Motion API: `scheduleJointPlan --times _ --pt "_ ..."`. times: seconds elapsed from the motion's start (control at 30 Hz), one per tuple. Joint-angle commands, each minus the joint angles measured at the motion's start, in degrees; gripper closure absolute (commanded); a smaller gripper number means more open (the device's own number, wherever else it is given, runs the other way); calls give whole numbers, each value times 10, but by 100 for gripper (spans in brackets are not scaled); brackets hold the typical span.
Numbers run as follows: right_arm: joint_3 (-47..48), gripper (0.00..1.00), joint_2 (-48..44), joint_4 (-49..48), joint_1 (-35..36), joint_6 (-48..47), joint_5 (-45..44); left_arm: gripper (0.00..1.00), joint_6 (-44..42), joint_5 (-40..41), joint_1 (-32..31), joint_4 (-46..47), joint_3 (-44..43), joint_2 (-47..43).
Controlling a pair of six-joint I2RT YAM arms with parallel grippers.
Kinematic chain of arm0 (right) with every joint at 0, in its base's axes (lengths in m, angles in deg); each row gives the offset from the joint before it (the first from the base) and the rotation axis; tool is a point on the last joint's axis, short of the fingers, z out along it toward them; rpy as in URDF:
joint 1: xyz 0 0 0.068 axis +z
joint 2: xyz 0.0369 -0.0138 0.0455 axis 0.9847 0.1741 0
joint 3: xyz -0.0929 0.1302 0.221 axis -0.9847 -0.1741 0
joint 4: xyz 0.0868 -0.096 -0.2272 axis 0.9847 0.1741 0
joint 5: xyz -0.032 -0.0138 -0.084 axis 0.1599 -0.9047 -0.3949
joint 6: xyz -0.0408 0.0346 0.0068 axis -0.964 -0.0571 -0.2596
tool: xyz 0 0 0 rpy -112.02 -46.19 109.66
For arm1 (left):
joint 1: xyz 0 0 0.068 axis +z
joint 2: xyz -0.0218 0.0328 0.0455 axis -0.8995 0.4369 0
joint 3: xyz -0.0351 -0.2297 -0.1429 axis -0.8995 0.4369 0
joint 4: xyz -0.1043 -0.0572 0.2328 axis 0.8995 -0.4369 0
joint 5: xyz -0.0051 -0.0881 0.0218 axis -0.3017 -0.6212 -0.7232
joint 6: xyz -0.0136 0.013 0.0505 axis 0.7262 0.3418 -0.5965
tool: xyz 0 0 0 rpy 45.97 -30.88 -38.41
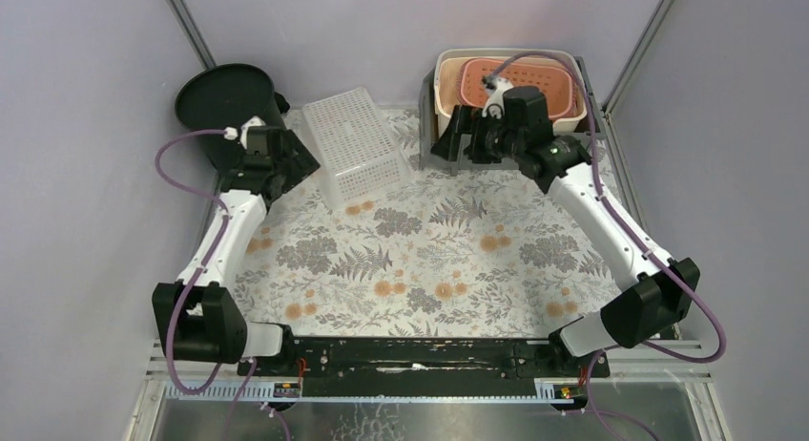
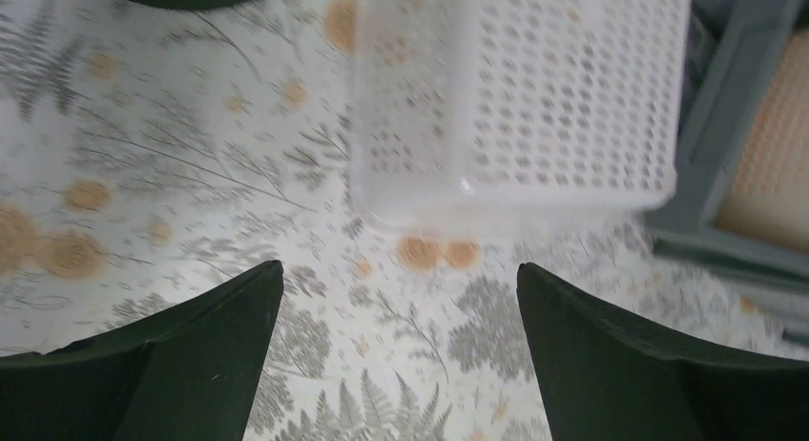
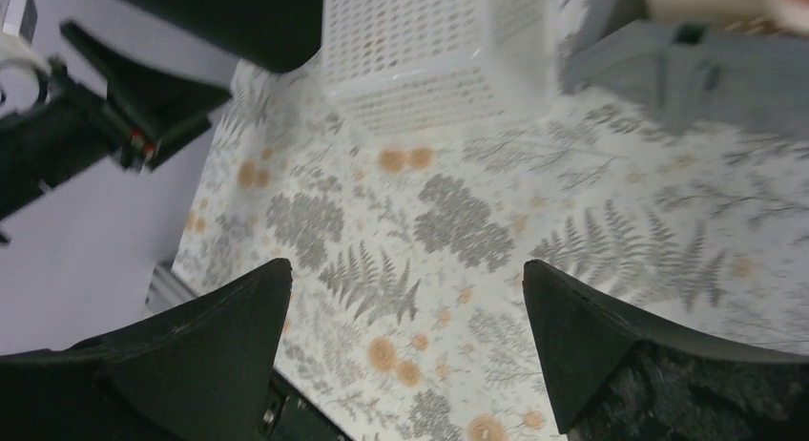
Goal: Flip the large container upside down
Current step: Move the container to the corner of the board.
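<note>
My left claw and right claw are spread wide. The white basket sits just ahead of the left, probably lying crosswise.

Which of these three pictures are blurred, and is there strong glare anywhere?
Top view: sharp and evenly lit, no strong glare. Left wrist view: the white basket and the flowered cloth look smeared, while the dark fingers are crisp. Right wrist view: milder softness, worst on the grey crate.
</note>
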Motion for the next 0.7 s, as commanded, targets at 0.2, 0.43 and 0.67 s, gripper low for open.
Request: scheduleJointPlan --times 0.2,0.43,0.67 --pt "186 13 96 75 -88 -57 -129 0 38 26 -195 -31 7 -7" --pt "291 28 193 96 -134 -69 -149 2 46 57 -259 -6 -29 92" --pt "385 32 280 126 -146 -108 -157 13 45 88 -259 3 -97 196"
